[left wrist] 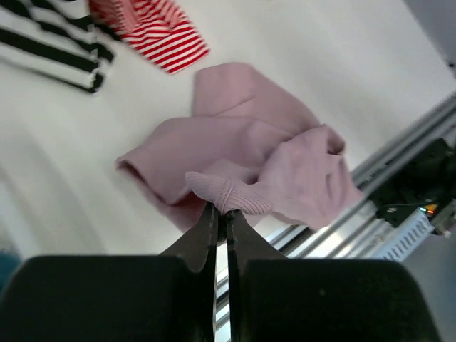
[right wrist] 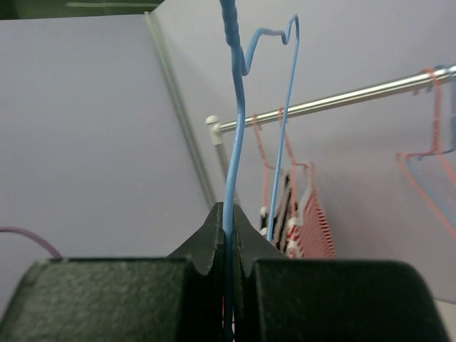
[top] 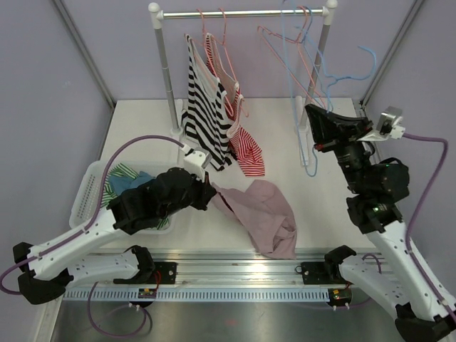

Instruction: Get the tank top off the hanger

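Observation:
A pink tank top (top: 260,214) lies crumpled on the white table near the front edge. My left gripper (top: 211,192) is shut on a ribbed edge of it. The left wrist view shows that edge pinched at my fingertips (left wrist: 222,210), with the rest of the pink top (left wrist: 285,164) spread beyond. A bare blue hanger (top: 311,165) hangs at the right, apart from the top. My right gripper (top: 309,110) is shut on its wire. In the right wrist view the blue hanger (right wrist: 235,142) rises straight up out of the closed right gripper (right wrist: 228,210).
A clothes rail (top: 242,13) crosses the back, carrying a black-and-white striped top (top: 203,107), a red striped top (top: 246,146) and empty pink hangers (top: 303,43). A white basket (top: 89,189) of clothes sits at the left. A metal track (top: 235,267) runs along the table's front edge.

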Action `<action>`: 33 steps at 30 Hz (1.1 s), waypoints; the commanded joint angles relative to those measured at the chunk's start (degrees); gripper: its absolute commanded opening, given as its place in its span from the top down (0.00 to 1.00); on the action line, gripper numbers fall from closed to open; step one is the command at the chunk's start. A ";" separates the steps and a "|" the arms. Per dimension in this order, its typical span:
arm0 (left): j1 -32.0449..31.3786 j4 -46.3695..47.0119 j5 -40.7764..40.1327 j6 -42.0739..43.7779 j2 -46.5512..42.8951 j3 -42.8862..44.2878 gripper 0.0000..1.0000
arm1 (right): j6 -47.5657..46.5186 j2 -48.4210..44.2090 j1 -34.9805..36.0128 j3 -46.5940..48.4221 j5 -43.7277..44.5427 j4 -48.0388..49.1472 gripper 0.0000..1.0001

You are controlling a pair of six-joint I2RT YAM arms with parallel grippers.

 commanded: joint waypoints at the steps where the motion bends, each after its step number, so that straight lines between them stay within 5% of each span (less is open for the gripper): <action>1: 0.11 -7.43 -12.34 -2.45 -1.37 4.02 1.00 | -10.14 -1.88 0.30 9.56 10.63 -30.02 1.00; 6: 0.11 -9.03 -12.34 -2.71 -3.40 4.54 0.99 | -12.52 5.66 0.21 20.99 14.59 -48.21 1.00; 10: 0.11 -8.85 -8.31 -1.84 -4.10 5.33 0.84 | -14.20 12.34 0.30 28.97 15.38 -53.95 1.00; 12: 0.11 -9.03 -7.33 -1.40 -4.19 5.68 0.68 | -15.16 16.38 0.21 33.45 15.99 -54.67 1.00; 13: 0.11 -9.99 -6.89 -1.40 -4.28 6.21 0.36 | -15.69 17.97 0.13 35.14 16.17 -55.46 1.00; 16: 0.02 -12.71 -7.85 -1.57 -5.07 7.09 0.16 | -16.75 24.56 -1.27 42.24 15.82 -57.04 1.00; 20: 0.02 -15.44 -9.26 -1.40 -8.40 6.22 0.01 | -15.70 34.03 -5.93 50.43 7.76 -57.92 1.00; 33: 0.02 -18.18 -15.94 -1.13 -22.11 -4.76 0.01 | -13.06 55.24 -12.18 77.06 -5.01 -62.41 1.00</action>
